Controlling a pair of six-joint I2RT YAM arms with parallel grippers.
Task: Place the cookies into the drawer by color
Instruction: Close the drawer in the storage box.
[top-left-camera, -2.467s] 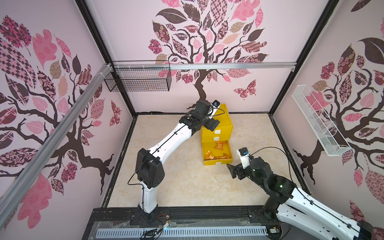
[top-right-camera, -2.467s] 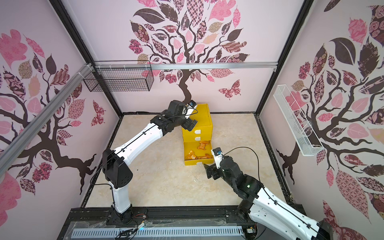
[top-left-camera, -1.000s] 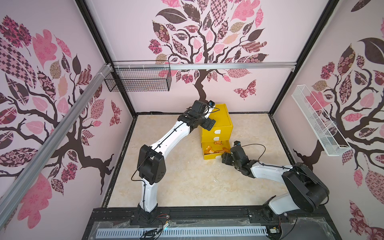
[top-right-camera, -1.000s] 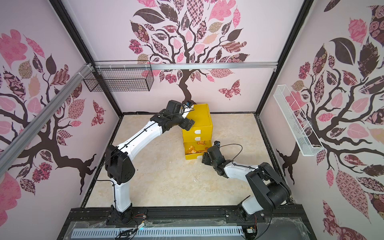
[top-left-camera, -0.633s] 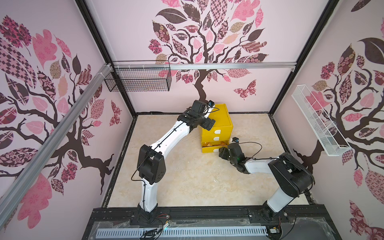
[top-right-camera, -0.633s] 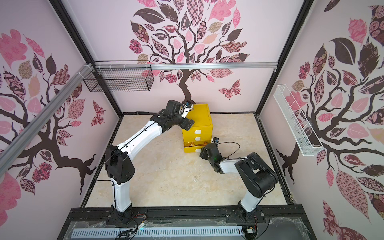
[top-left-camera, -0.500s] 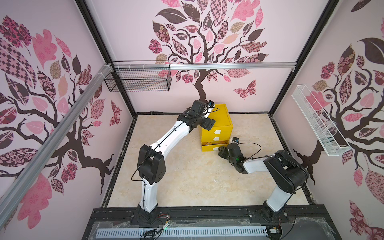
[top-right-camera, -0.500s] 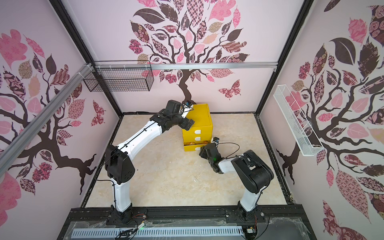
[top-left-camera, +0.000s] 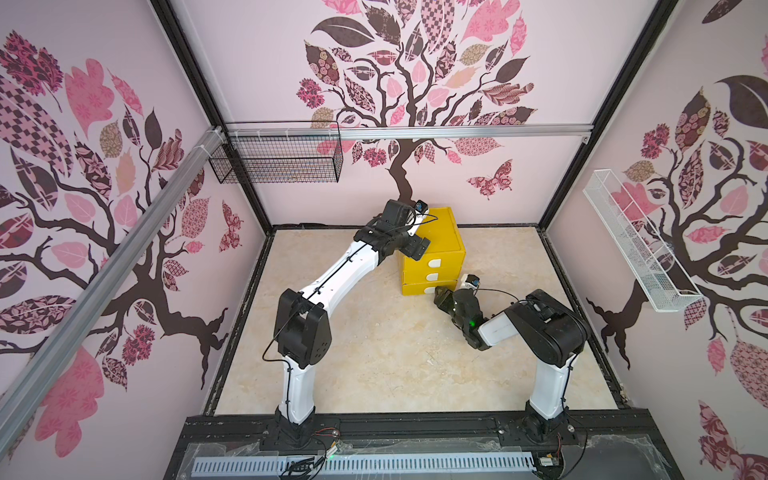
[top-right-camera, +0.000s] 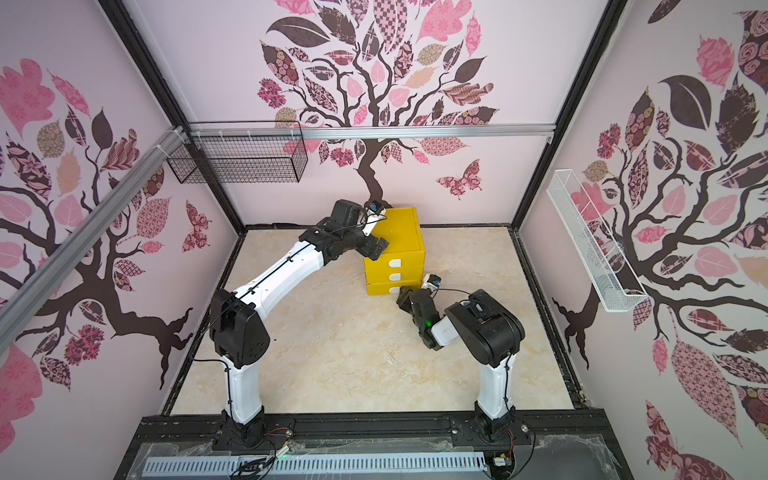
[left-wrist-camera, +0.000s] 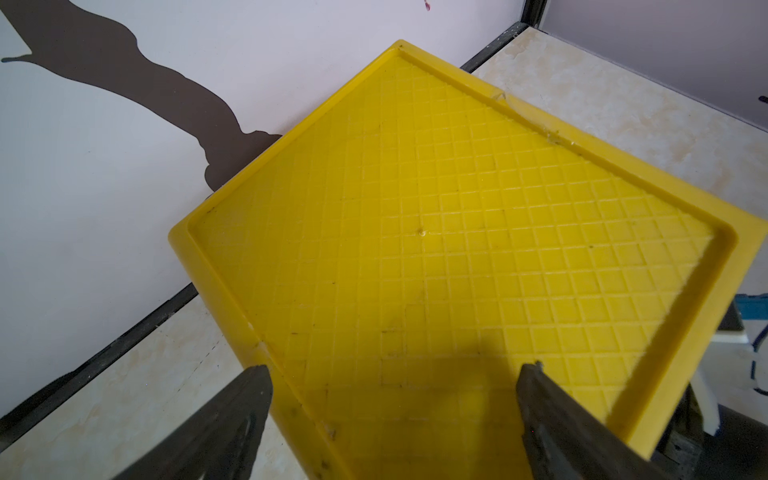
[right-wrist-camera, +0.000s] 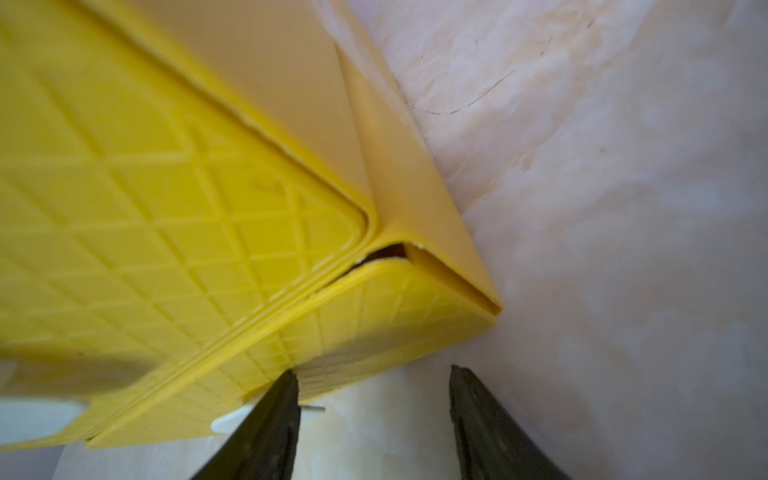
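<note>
The drawer, a yellow three-tier chest, stands at the far centre of the floor against the back wall, every tier pushed in or nearly so, with only a thin gap at the lowest tier's corner in the right wrist view. No cookies show anywhere, so the sorting looks done bar the last closing. The left gripper hangs wide open over the chest's near-left top corner, gripping nothing, while the right gripper, low at its near-right foot, has jaws parted and empty, one finger at the lowest front.
</note>
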